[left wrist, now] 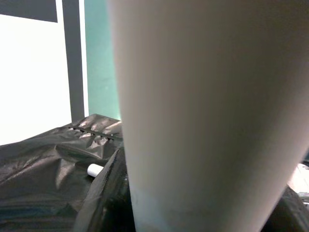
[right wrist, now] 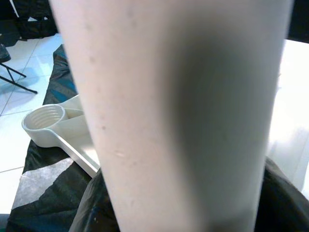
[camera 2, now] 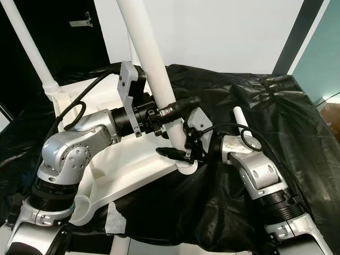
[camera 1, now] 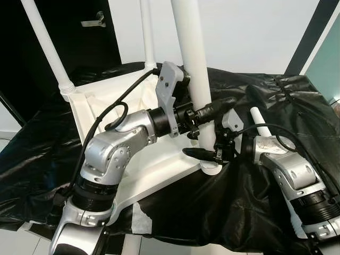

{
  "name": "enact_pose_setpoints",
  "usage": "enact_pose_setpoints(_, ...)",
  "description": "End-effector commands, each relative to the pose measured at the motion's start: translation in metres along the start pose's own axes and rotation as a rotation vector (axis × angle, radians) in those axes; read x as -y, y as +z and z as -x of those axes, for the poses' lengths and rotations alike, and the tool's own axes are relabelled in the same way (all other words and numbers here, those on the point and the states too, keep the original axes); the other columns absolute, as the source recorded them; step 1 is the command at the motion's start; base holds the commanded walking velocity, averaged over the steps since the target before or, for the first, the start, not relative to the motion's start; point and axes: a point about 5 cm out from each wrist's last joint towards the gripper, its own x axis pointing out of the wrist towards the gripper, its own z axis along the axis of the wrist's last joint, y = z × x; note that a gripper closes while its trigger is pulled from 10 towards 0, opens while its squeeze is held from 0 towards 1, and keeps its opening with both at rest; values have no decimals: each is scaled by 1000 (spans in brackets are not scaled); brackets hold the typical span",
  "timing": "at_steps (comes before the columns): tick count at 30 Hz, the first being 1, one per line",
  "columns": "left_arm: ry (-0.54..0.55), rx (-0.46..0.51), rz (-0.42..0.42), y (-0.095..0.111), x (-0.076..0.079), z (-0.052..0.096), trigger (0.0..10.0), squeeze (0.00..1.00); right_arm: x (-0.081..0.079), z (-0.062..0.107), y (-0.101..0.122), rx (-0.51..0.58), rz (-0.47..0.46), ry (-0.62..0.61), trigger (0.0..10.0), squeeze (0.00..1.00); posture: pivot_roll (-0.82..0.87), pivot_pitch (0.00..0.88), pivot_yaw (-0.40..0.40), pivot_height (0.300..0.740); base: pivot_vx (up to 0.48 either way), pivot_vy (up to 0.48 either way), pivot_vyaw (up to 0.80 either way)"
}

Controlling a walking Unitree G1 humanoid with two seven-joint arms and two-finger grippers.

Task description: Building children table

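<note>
Both arms work the near leg of an upturned white kids' tabletop on black sheeting. Left gripper pinches the leg mid-shaft; right gripper clamps it just above the corner socket. Two legs stand at far corners, a spare leg lies nearby, one socket empty. Step, prob.: seating/twisting leg home. Next: regrip w/o tilting it.

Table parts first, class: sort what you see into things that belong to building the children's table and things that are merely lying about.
Part of the job:
- upside-down white tabletop
- white leg held by both grippers
- two fitted legs
- loose leg
- left gripper
- right gripper

Just there:
- black sheet
- dark door with handle
</note>
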Motion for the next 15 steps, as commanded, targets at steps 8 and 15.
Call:
enact_pose_setpoints(8, 6, 26, -40, 13, 4, -8, 10000, 0, 3, -1, 2, 20, -30, -65, 10000, 1000, -26, 0, -12, 740, 0, 0, 0)
enact_pose_setpoints(15, 153, 46, -20, 21, -2, -23, 10000, 0, 13, -10, 4, 55, -53, -253, 10000, 1000, -17, 0, -18, 740, 0, 0, 0)
